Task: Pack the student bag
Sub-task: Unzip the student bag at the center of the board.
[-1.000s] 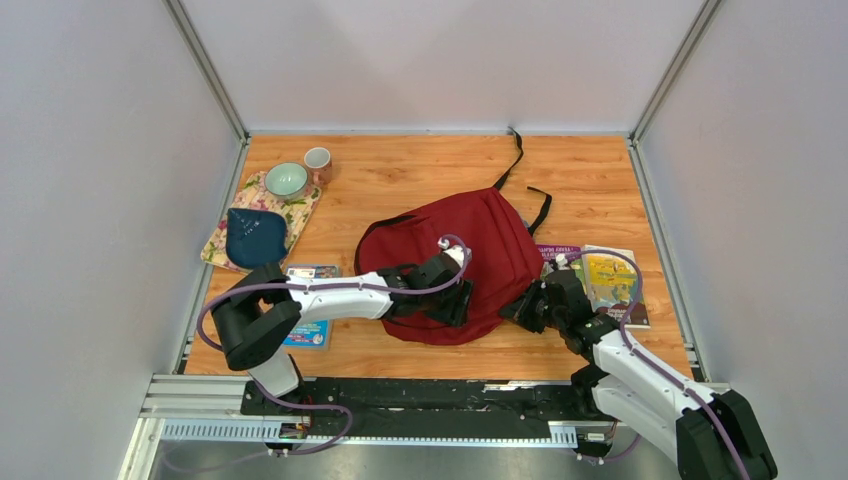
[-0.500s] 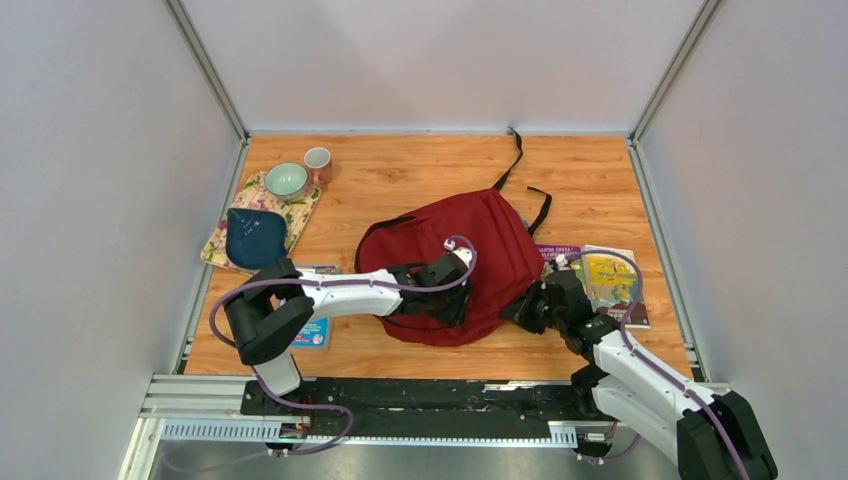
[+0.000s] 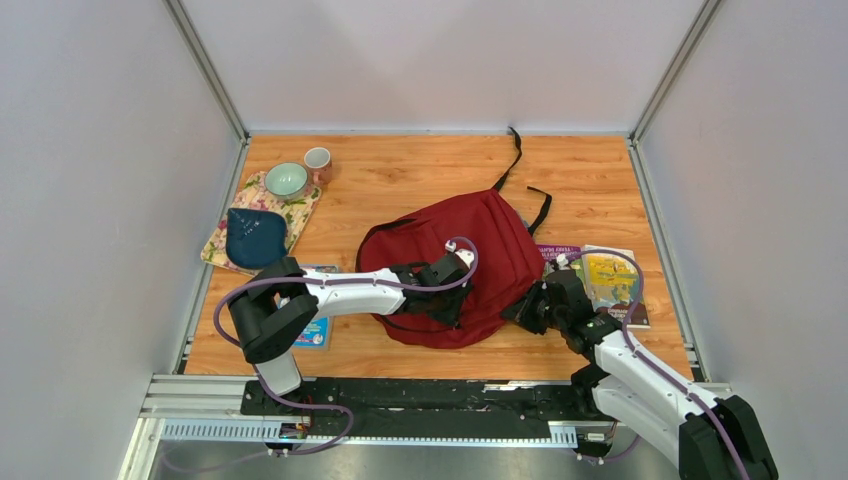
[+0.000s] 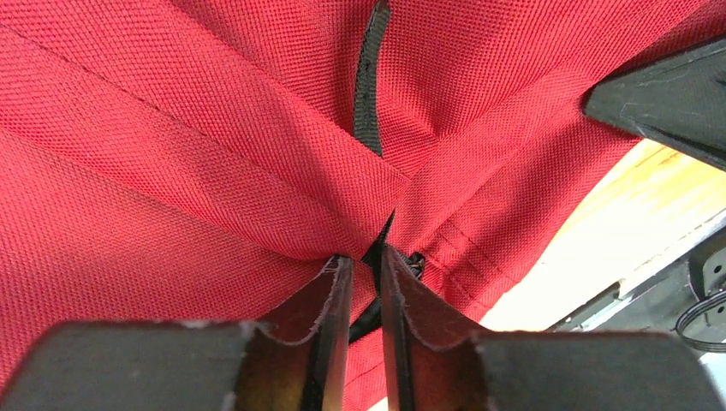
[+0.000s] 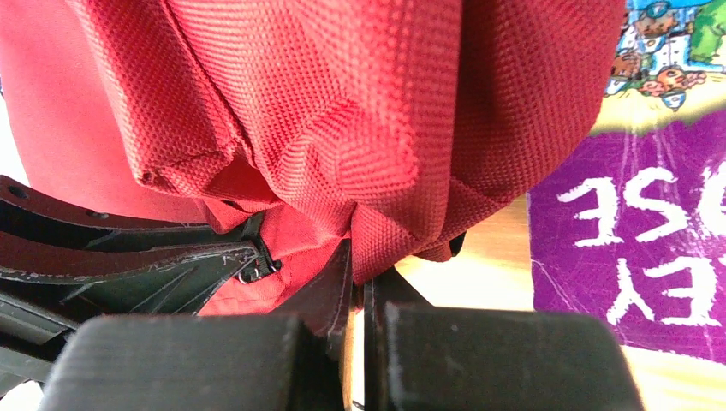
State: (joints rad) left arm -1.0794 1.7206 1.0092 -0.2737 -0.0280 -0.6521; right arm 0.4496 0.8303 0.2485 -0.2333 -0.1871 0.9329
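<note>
The student bag, dark red with black straps, lies mid-table. My left gripper sits on its near part, shut on a black zipper tab with red fabric bunched around it. My right gripper is at the bag's near right corner, shut on a fold of the bag's red fabric. The left gripper's black fingers show in the right wrist view, close beside it.
Books with purple and yellow covers lie right of the bag, one showing under the right wrist. A blue book lies near the left arm. A floral mat at the back left holds a dark blue plate, bowl and cup.
My left gripper has shifted slightly right along the bag's near part, tugging the fabric. The right arm has stayed in place.
</note>
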